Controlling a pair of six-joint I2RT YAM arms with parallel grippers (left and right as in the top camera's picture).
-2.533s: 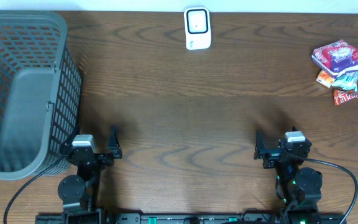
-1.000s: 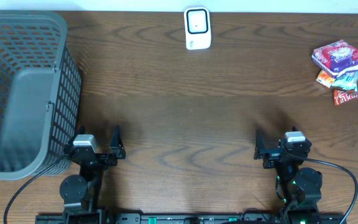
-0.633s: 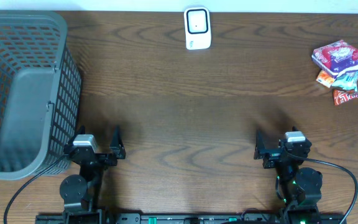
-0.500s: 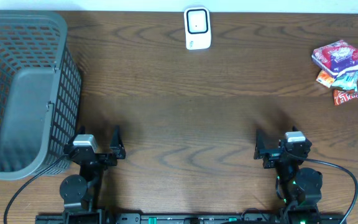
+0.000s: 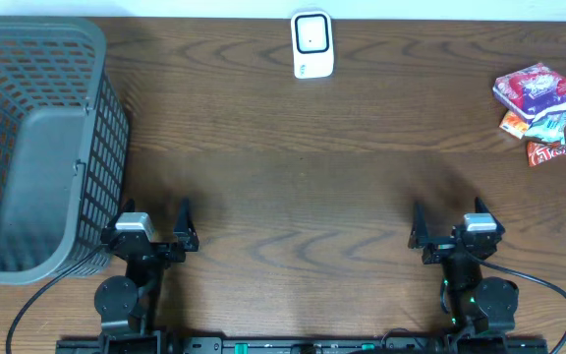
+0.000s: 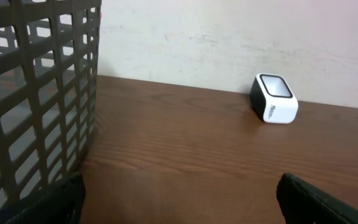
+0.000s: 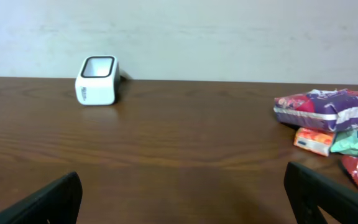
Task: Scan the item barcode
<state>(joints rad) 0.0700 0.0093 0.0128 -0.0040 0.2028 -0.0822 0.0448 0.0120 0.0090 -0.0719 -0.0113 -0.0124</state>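
Note:
The white barcode scanner (image 5: 312,44) stands at the far middle of the table, also seen in the left wrist view (image 6: 273,98) and the right wrist view (image 7: 97,80). A purple snack bag (image 5: 538,90) lies on a small pile at the far right (image 7: 328,107), with an orange pack (image 5: 515,123), a teal pack (image 5: 550,126) and a red bar (image 5: 561,149). My left gripper (image 5: 153,216) (image 6: 179,199) and right gripper (image 5: 448,218) (image 7: 182,196) both stand open and empty near the front edge, far from the items.
A tall grey mesh basket (image 5: 96,147) fills the left side, its wall close beside the left gripper (image 6: 93,93). Brown wooden table (image 5: 293,187) lies between the grippers and the scanner. A pale wall runs behind the table.
The right gripper has shifted a little to the right. The left gripper edged slightly right earlier and has since held still. Both stay open.

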